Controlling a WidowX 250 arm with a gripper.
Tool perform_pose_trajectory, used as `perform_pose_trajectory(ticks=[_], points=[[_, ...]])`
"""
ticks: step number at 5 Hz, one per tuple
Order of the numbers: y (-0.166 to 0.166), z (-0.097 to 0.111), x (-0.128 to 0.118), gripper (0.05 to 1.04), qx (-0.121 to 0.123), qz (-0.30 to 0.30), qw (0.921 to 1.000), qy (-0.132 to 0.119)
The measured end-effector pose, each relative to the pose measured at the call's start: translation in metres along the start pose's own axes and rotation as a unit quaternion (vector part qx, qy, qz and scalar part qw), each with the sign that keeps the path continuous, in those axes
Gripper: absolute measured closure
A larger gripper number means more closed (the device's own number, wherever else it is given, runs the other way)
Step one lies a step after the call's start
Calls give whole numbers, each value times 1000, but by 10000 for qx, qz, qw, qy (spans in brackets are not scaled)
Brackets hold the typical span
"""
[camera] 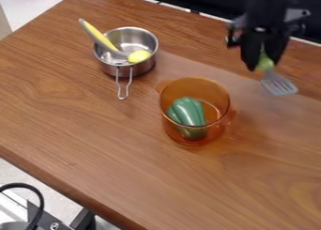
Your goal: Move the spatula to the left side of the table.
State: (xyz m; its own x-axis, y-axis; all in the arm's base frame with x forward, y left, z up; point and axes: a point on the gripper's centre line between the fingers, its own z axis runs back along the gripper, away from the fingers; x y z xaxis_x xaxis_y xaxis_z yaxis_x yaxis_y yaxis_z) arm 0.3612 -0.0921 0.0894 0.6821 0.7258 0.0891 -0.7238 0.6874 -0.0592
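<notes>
One spatula (279,85) gripped by the pincer (259,64) over the wooden table (75,130), at the upper right of the view.
The pincer is closed on the spatula's green handle, with the grey slotted blade pointing down and to the right; both lie beyond and to the right of a transparent orange pot (171,133), which contains a green pepper (188,111). Farther left stands a metal saucepan (109,70), its wire handle toward the camera, holding a yellow object (138,56) and a yellow-handled utensil (97,34) that leans over the rim.
</notes>
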Motion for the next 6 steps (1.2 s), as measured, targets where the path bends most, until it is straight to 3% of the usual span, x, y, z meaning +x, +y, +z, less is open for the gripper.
perform_pose_trajectory(ticks=[1,2,3,6], points=[[-9,-2,-9,711,-198,162,9996,105],[-17,-19,-21,711,-7,-7,9997,244],[-29,-23,-33,711,-202,-110,9996,179],[-32,-37,-43,711,-39,-165,9995,280]])
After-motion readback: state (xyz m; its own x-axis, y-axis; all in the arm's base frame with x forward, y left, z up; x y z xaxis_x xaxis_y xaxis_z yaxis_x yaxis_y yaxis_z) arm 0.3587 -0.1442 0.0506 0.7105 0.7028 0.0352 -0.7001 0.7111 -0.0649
